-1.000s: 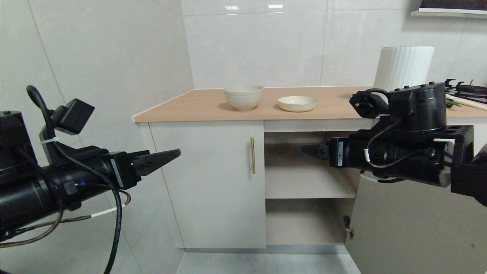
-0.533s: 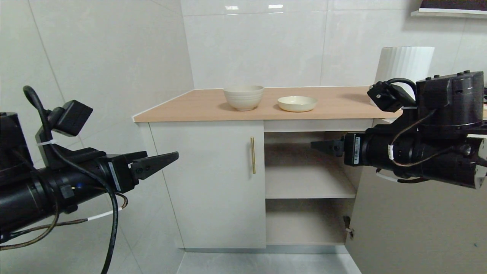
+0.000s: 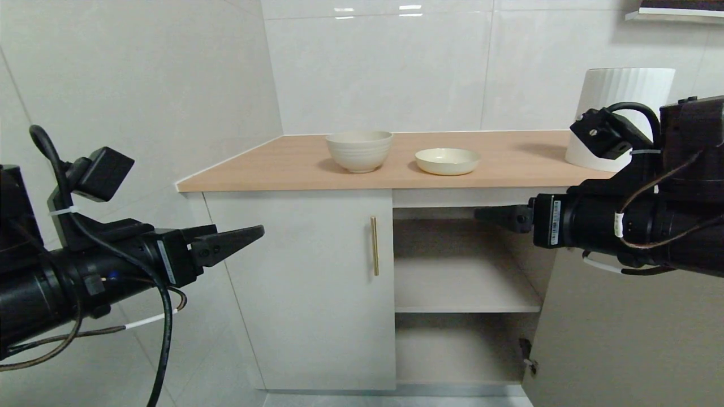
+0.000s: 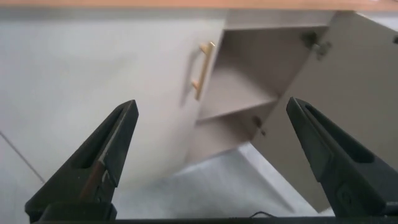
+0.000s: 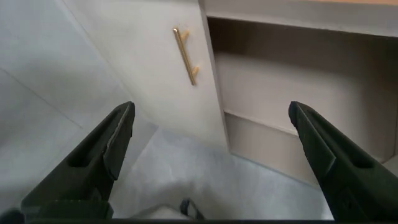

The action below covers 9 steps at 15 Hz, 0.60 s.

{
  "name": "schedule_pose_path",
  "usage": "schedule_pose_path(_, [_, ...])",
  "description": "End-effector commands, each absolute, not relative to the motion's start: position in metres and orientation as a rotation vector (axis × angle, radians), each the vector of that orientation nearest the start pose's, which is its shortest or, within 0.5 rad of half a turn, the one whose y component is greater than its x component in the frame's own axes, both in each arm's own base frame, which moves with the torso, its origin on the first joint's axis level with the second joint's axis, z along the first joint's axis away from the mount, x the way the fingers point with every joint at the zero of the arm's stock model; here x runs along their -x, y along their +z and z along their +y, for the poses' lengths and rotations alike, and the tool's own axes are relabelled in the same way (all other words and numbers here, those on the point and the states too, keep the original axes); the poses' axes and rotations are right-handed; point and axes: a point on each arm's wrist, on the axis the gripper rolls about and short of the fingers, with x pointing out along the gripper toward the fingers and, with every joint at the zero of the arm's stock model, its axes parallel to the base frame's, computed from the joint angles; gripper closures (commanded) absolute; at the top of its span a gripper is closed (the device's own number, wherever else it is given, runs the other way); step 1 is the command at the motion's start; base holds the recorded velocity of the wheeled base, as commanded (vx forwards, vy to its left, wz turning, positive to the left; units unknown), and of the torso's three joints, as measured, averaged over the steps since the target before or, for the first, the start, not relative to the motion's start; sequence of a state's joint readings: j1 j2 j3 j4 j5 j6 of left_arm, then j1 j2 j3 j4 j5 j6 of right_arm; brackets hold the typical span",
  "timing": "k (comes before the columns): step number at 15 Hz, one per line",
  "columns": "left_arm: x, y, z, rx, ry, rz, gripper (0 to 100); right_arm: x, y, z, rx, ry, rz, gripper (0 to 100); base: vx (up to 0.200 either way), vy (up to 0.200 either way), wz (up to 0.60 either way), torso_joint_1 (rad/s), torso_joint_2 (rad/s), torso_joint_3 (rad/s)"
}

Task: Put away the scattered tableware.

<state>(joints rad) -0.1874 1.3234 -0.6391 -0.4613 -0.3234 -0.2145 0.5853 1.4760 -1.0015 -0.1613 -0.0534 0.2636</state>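
kitchen | tiled walls (image 3: 141, 85) | wooden countertop (image 3: 509, 164) | cabinet (image 3: 317, 282) | bowl (image 3: 359, 150)

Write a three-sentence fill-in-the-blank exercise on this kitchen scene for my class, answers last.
The bowl and the shallow dish stand on the ______.
The cabinet door with the gold handle is ______.
The left gripper and the right gripper are both ______, holding nothing.
Missing words: countertop; shut; open.

Left gripper (image 3: 249, 233) and right gripper (image 3: 485, 215) point forward, level; fingers of both spread wide.
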Motion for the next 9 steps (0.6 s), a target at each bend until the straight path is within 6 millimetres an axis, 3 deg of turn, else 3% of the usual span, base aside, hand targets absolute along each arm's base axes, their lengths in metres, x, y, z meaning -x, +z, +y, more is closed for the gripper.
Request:
schedule_pose_path(1, [-0.2048, 0.2161, -0.0457, 0.226, -0.481, 0.281, 0, -0.205, 0.2632, 0.1402, -0.159, 0.508, 0.353, 0, 0.2, 0.0, 0.0, -0.002, 0.01, 0.002])
schedule_pose_path(6, [-0.2073, 0.2132, -0.0462, 0.227, -0.479, 0.294, 0, -0.1996, 0.2664, 0.1375, -0.163, 0.519, 0.345, 0, 0.2, 0.0, 0.0, 0.005, 0.0, 0.002])
schedule_pose_path(9, [-0.2068, 0.2143, -0.046, 0.228, -0.477, 0.286, 0, -0.1958, 0.2659, 0.1352, -0.168, 0.529, 0.345, 0, 0.0, 0.0, 0.0, 0.0, 0.0, 0.0])
